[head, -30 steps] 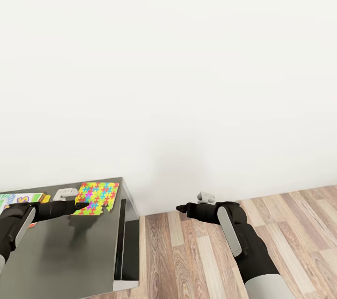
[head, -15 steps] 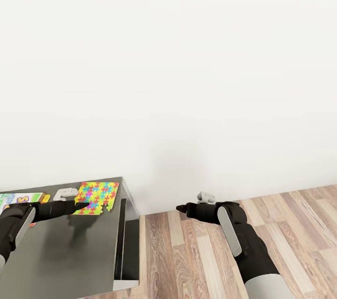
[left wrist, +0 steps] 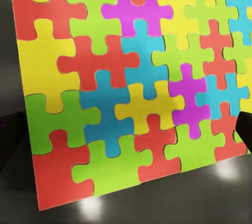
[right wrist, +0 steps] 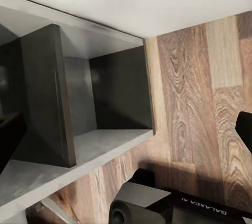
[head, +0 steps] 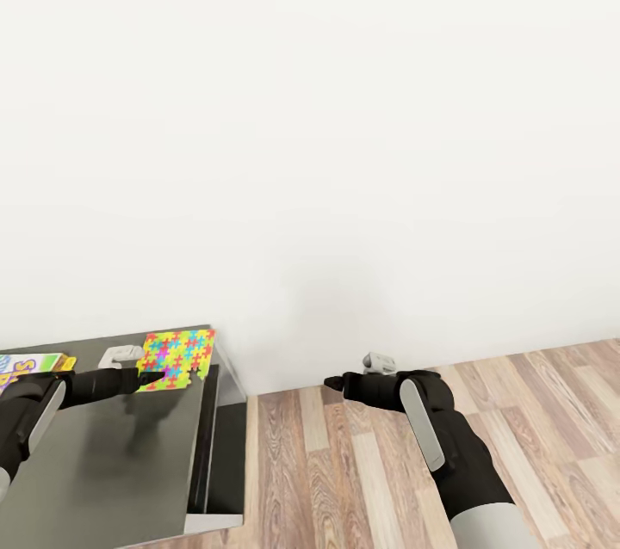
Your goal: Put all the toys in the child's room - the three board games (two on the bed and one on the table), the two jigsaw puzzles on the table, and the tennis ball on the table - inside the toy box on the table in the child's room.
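Head view: my left gripper (head: 155, 376) reaches over the dark grey table (head: 112, 454), its tip at the near edge of the jigsaw puzzle (head: 178, 358), which lies flat at the table's far right corner by the white wall (head: 344, 144). Can't tell whether the fingers are open or closed from here. The small white-grey shape just left of the puzzle is part of my left gripper; further left, a board game (head: 30, 363) with green and purple print lies at the frame edge. My right gripper (head: 331, 383) hangs over the wood floor (head: 362, 471), well clear of the table, holding nothing; the fingers look together, but I can't tell for sure.

Left wrist view: the puzzle (left wrist: 131, 82) is close up, flat on the dark top. Dark fingertips show at both frame edges beside it, spread apart.

Right wrist view: open grey shelf compartments under the table (right wrist: 79, 113), wood floor (right wrist: 205, 92) beside them, dark fingertips (right wrist: 244, 126) at both frame edges, spread apart.
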Motion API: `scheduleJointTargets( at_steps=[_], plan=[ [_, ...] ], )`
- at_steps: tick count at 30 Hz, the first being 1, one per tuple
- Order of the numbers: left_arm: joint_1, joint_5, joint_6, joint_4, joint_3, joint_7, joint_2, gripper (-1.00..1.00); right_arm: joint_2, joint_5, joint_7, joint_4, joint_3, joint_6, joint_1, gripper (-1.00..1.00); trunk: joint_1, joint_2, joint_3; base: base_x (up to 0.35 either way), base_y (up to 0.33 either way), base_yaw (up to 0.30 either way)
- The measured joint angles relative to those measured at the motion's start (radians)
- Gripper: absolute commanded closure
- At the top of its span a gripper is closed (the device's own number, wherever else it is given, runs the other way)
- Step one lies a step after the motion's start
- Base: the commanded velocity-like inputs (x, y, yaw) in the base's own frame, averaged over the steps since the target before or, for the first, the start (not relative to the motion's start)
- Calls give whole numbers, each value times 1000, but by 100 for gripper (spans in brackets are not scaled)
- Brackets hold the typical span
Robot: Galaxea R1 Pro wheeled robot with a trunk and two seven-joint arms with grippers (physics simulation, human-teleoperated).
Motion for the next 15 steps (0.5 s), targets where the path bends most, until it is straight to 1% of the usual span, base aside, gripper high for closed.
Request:
scheduleJointTargets(
  at_steps=[4, 8, 12, 15],
  plan=[
    [0, 0, -1, 0, 0, 0, 0, -100, 0, 0, 0, 0, 0, 0, 0, -100, 0, 0, 0, 0, -174, 0],
    [0, 0, -1, 0, 0, 0, 0, -100, 0, 0, 0, 1, 0, -1, 0, -100, 0, 0, 0, 0, -85, 0],
    [0, 0, -1, 0, 0, 0, 0, -100, 0, 0, 0, 2, 0, -1, 0, -100, 0, 0, 0, 0, -177, 0],
    [0, 0, -1, 0, 0, 0, 0, -100, 0, 0, 0, 2, 0, -1, 0, -100, 0, 0, 0, 0, -65, 0]
  ],
)
